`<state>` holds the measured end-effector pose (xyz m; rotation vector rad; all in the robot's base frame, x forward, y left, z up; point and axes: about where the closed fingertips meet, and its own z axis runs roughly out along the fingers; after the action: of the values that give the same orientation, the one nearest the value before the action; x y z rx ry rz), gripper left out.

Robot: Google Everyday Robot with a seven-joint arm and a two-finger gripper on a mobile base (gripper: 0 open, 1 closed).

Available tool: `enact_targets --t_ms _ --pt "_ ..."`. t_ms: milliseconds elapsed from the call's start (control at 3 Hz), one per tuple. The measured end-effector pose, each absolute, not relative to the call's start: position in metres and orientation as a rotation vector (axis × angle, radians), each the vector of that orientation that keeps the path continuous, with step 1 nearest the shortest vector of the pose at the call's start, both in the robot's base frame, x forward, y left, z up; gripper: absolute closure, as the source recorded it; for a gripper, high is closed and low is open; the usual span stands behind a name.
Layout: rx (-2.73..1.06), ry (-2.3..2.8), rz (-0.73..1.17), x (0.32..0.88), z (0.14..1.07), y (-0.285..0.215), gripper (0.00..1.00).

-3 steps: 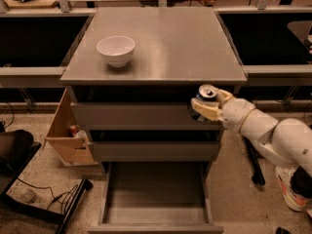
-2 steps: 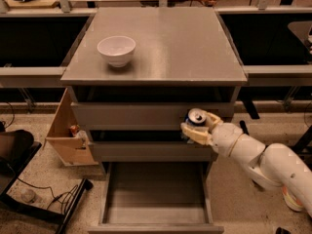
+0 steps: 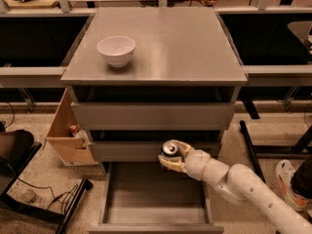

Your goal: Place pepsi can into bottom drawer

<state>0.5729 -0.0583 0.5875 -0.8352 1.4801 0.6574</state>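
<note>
Tool: the cream two-finger tool (image 3: 172, 155), on the end of a white jointed arm, sits at lower centre of the frame, clenched around the can.
Can: the small dark-blue cylindrical pepsi can with a silver top (image 3: 169, 147) is upright in that grasp, just in front of the middle drawer's panel and above the rear of the open tray, not yet inside it.
Why held so: upright with its lid up, it could probably go straight down and stand on its base.
Bottom drawer: the wide, shallow grey bottom drawer (image 3: 156, 199) is pulled out toward the lower edge of the frame, its bare floor exposed to receive the can.
Upper drawers: both are pushed in, so nothing overhangs the tray.
Bowl: a round white bowl (image 3: 116, 50) rests on the grey worktop (image 3: 175, 43) at upper left, well apart from the can.
Writing: none is readable. The can shows only its silver lid and tab, and the fingers hide its side markings.
</note>
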Motion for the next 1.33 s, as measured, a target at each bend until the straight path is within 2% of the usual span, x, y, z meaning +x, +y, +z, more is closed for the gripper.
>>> enact_targets --t_ms 333,667,1333 --pt "-0.897 1.494 0.633 0.583 0.515 -0.035 1.00" --pt "-0.897 1.494 0.633 0.583 0.515 -0.035 1.00" --pt "-1.000 1.621 0.727 0.578 0.401 0.002 1.00"
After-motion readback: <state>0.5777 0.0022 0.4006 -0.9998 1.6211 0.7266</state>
